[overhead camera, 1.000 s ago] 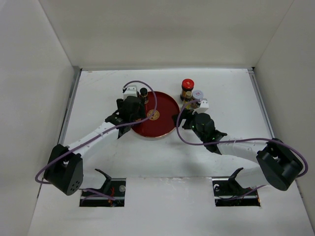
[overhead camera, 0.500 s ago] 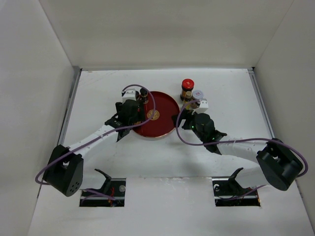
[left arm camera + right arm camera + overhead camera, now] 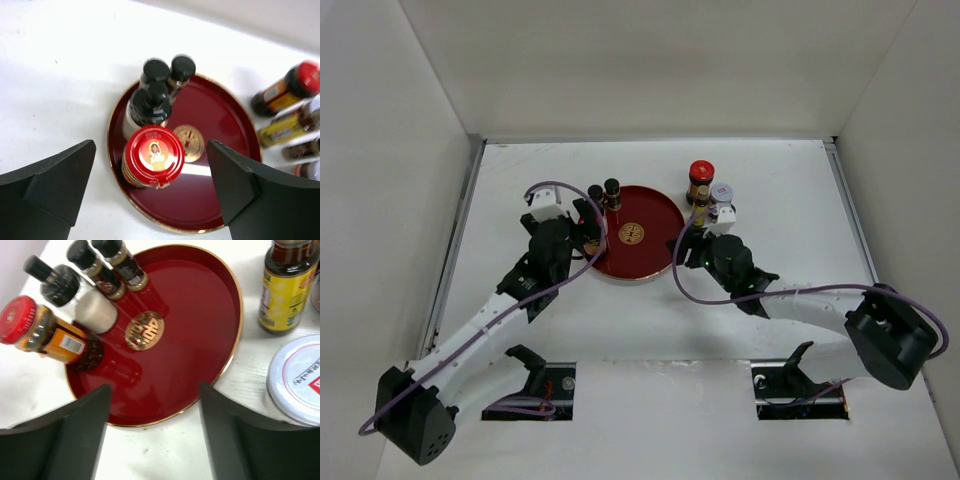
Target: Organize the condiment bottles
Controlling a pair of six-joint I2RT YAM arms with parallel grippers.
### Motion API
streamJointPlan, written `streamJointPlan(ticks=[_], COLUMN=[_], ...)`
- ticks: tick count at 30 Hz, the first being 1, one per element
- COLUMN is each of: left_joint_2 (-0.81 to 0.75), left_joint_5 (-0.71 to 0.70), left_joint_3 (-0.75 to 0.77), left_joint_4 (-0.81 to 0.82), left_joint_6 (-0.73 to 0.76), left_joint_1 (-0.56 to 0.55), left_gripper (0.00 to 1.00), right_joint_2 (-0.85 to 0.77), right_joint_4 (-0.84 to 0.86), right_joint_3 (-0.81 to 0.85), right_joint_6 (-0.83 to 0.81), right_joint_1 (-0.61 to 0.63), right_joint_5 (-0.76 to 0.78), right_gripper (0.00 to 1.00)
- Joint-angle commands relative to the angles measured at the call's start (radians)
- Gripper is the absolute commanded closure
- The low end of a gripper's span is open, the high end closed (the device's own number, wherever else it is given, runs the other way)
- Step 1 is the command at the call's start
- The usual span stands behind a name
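Could tip the red-lidded jar point(image 3: 152, 155) into the three black-capped bottles point(image 3: 162, 75) crowded beside it on the left side of the red tray point(image 3: 235, 165) with a low dip of the wide, empty left hand point(image 3: 151, 147), or knock the yellow-labelled bottle point(image 3: 282, 295) on the worktop point(image 3: 60, 75) just right of it with the less widely open right hand point(image 3: 155, 386).

The tray point(image 3: 200, 340) is smooth, glossy red with a gold rim. At its nine o'clock in the right wrist view, the jar point(image 3: 55, 340) looks like glass, with a shiny red lid and paper label. The table point(image 3: 165, 450) is matt white.
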Motion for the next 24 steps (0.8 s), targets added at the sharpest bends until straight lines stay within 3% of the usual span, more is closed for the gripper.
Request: streamJointPlan(ticks=[1, 3, 6, 12, 17, 24], left_joint_2=[-0.098, -0.149, -0.195, -0.18, -0.14, -0.132], left_joint_5=[-0.076, -0.098, -0.112, -0.12, -0.08, -0.046], left_joint_3=[-0.075, -0.134, -0.225, -0.345, -0.435, -0.481], left_joint_4=[0.12, 0.18, 0.257, 0.343, 0.456, 0.501], left_joint_6=[-0.058, -0.087, -0.142, -0.29, -0.362, -0.38], left_joint_1=[0.015, 0.024, 0.052, 0.139, 0.201, 0.21], left_gripper=[0.14, 0.34, 0.56, 0.65, 0.64, 0.63], right_joint_2=[-0.062, -0.094, -0.125, -0.117, -0.06, 0.079], right_joint_4=[0.046, 0.034, -0.021, -0.262, -0.414, -0.521], right_joint_3=[0.057, 0.071, 0.115, 0.268, 0.394, 0.55], right_joint_6=[-0.023, -0.016, -0.016, -0.029, -0.085, -0.157], right_joint_1=[0.024, 0.025, 0.025, -0.016, -0.109, -0.225], right_joint_5=[-0.017, -0.046, -0.055, 0.035, 0.184, 0.212], right_gripper=[0.39, 0.59, 0.72, 0.78, 0.73, 0.37])
